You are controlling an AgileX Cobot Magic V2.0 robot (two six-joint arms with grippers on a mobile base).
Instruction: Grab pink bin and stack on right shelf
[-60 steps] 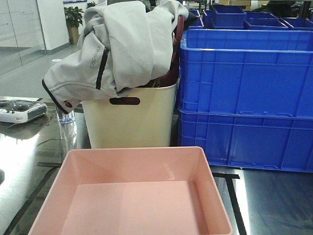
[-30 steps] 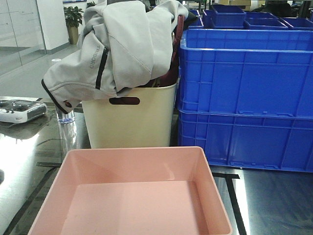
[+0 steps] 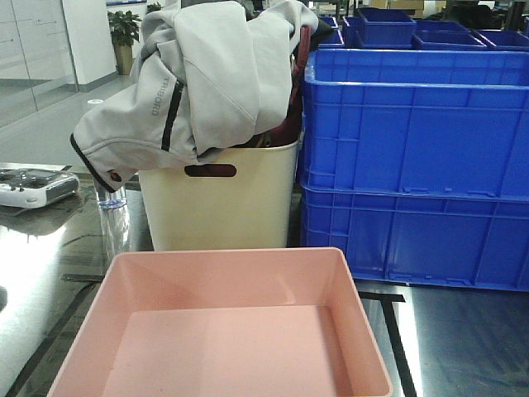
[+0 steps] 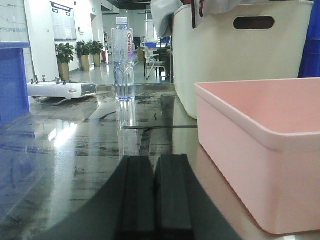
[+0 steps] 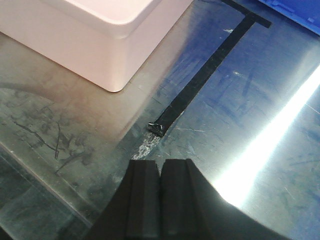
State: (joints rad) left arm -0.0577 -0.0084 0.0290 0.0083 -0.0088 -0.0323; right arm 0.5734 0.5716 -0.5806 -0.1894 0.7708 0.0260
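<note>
The pink bin [image 3: 223, 331] sits empty on the shiny steel shelf top [image 3: 463, 331], close in front of me. In the left wrist view the pink bin [image 4: 260, 135] stands to the right of my left gripper [image 4: 155, 160], which is shut with nothing in it, well above the steel surface [image 4: 75, 150]. In the right wrist view a corner of the pink bin [image 5: 95, 40] lies up and to the left of my right gripper [image 5: 161, 162]. That gripper is shut and empty too.
Behind the bin stands a cream tub [image 3: 219, 198] with a grey jacket [image 3: 198, 74] draped over it. Stacked blue crates [image 3: 413, 165] fill the right. A water bottle [image 4: 123, 60] and a white controller [image 3: 33, 186] sit at the left. Black tape [image 5: 200, 85] marks the steel.
</note>
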